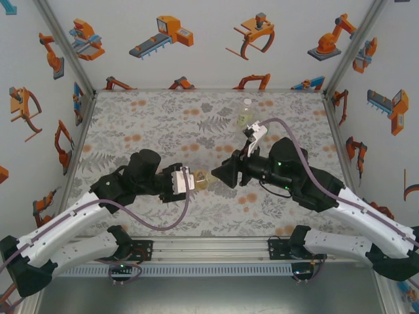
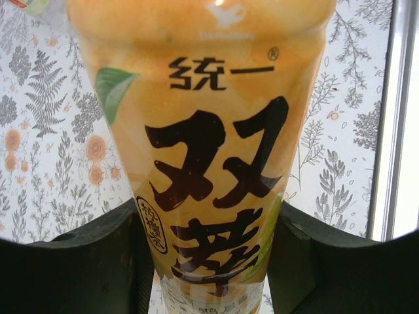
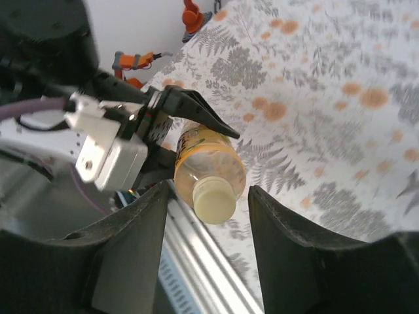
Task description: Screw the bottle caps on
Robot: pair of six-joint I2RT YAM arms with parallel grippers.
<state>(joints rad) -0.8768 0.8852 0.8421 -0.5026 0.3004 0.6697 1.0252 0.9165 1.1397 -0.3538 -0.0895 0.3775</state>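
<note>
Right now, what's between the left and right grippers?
The amber bottle, clamped in the left gripper, its cap sitting untouched between the open fingers of the right gripper. Clearest in the right wrist view.

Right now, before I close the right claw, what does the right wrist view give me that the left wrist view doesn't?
Right wrist, not left wrist: the pale cap sitting on the neck, with the right claw open, one finger on each side of the cap and a gap to both.
Left wrist, not right wrist: the label head-on, with its large dark characters and a green leaf readable.
Both: the amber bottle clamped in the left claw, with the floral table behind it.
</note>
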